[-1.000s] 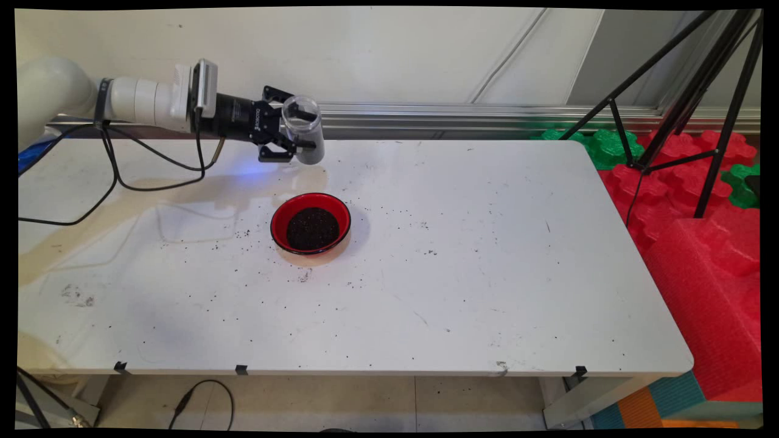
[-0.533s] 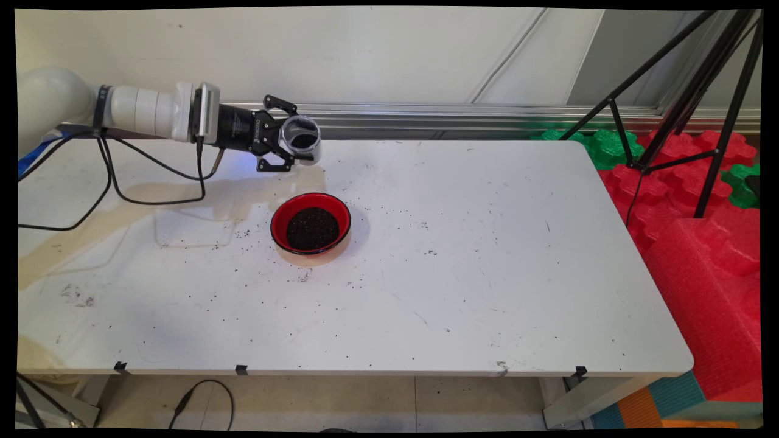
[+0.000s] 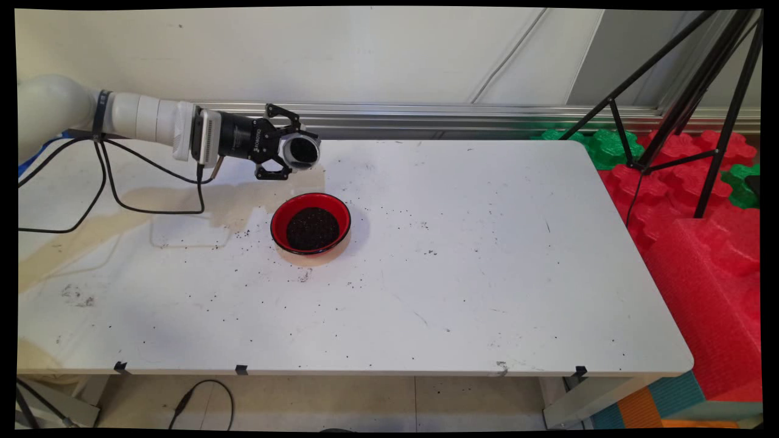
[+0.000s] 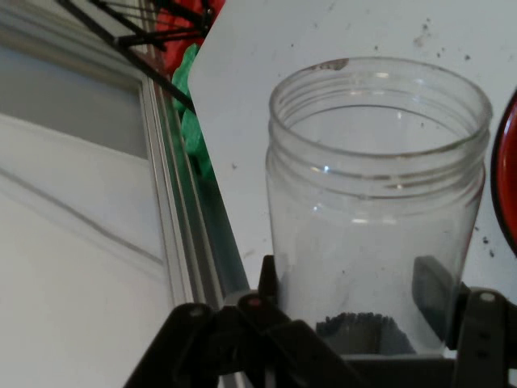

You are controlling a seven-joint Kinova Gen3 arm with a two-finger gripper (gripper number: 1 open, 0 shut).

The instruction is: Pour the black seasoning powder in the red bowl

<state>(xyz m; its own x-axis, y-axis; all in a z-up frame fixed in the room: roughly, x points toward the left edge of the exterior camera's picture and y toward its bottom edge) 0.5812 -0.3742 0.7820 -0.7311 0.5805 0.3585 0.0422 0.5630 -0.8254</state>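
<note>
Tool (image 3: 291,153) in upper left of frame, clenched on clear glass jar (image 3: 300,152), mouth toward camera, small dark residue at its bottom. Below it, apart, red bowl (image 3: 310,222) of dark granules on white tabletop (image 3: 487,255); scattered specks around.

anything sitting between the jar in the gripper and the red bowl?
Nothing visible. The gripper holds the clear plastic jar above the white table, beyond the red bowl of dark grains; only speckled tabletop lies between them.

White rounded arm (image 3: 140,115); black gripper (image 3: 298,152); looping black cables (image 3: 109,182)
</note>
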